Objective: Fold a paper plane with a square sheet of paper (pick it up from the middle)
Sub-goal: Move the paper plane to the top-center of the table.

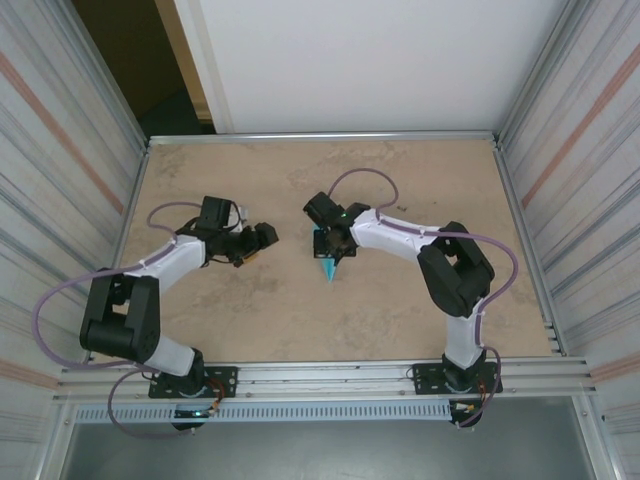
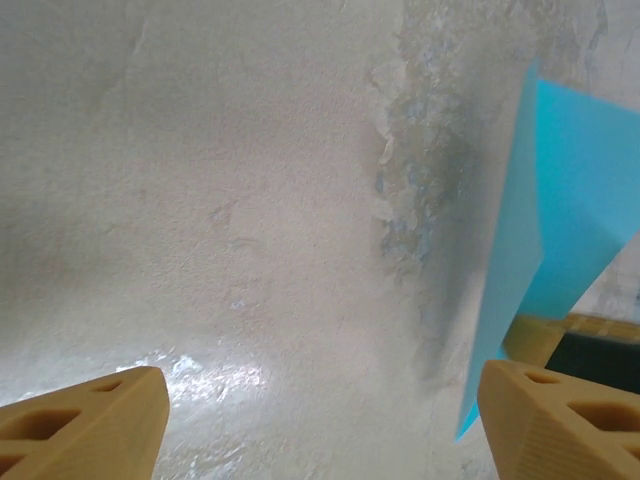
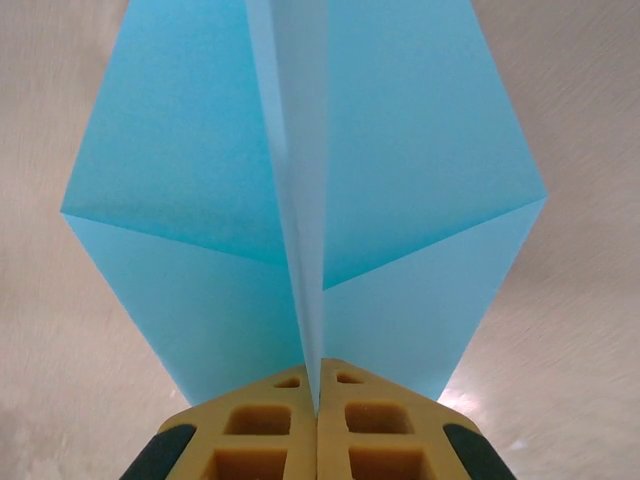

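The square sheet of paper is folded into a light-blue paper plane (image 3: 420,190), kite-shaped with a raised centre fold. My right gripper (image 3: 318,385) is shut on that centre fold, with a wing spreading to either side of the jaws. From above, the right gripper (image 1: 334,246) holds the paper plane (image 1: 327,265) over the middle of the table with its tip pointing toward the near edge. My left gripper (image 1: 258,240) stands open a short way to the plane's left and holds nothing. In the left wrist view the paper plane (image 2: 570,200) hangs beyond the right fingertip (image 2: 560,420) of the left gripper (image 2: 320,410).
The beige tabletop (image 1: 400,310) is framed by metal rails, with corrugated walls on the left and right. A worn, flaky patch of the surface (image 2: 410,170) lies under the left gripper.
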Robot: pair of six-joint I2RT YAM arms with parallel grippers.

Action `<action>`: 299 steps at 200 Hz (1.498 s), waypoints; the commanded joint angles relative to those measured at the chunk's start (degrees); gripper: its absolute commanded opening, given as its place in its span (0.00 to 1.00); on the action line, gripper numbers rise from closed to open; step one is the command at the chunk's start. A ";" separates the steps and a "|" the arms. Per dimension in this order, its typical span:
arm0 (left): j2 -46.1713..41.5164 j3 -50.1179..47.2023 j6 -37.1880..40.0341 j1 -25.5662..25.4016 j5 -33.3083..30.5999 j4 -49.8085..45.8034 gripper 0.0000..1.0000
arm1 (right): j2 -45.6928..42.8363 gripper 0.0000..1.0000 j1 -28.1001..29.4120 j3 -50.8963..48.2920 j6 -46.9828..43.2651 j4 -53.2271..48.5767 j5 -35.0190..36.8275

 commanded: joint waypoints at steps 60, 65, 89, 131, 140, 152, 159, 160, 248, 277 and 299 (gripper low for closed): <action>-2.48 -0.77 3.45 0.34 -4.63 -3.88 0.94 | 9.55 0.07 -9.24 12.65 -10.88 -4.58 -1.83; -2.30 -0.67 3.53 0.34 -4.56 -3.88 0.94 | 10.21 0.07 -9.50 13.40 -11.07 -5.25 -1.93; -1.74 -0.62 3.67 0.34 -3.55 -3.15 0.96 | 12.64 0.09 -10.52 15.96 -11.54 -7.47 -2.81; -1.25 -0.50 3.81 0.34 -3.05 -2.66 0.99 | 15.56 0.18 -11.42 17.83 -11.16 -10.81 -4.24; -1.23 -0.53 3.79 0.34 -3.01 -2.67 0.99 | 15.99 0.22 -11.58 18.04 -10.65 -11.46 -4.65; -1.23 -0.53 3.64 0.34 -3.02 -2.69 0.99 | 16.34 0.25 -11.76 18.14 -9.61 -12.11 -5.87; -1.19 -0.49 3.56 0.34 -3.01 -2.65 0.99 | 16.44 0.26 -11.82 18.18 -9.16 -12.08 -6.25; -1.21 -0.51 3.59 0.34 -3.01 -2.65 0.99 | 16.46 0.26 -11.80 18.19 -9.15 -12.15 -6.26; -0.27 0.08 3.32 0.34 -2.64 -2.72 0.99 | 20.08 0.35 -11.17 19.04 -7.14 -14.56 -1.79; 0.11 0.55 3.62 0.34 -2.66 -3.44 0.99 | 22.32 0.38 -11.38 19.51 -4.72 -14.30 0.10; -0.14 0.55 3.62 0.38 -2.72 -3.63 0.99 | 23.84 0.39 -11.95 20.63 -4.28 -13.97 0.68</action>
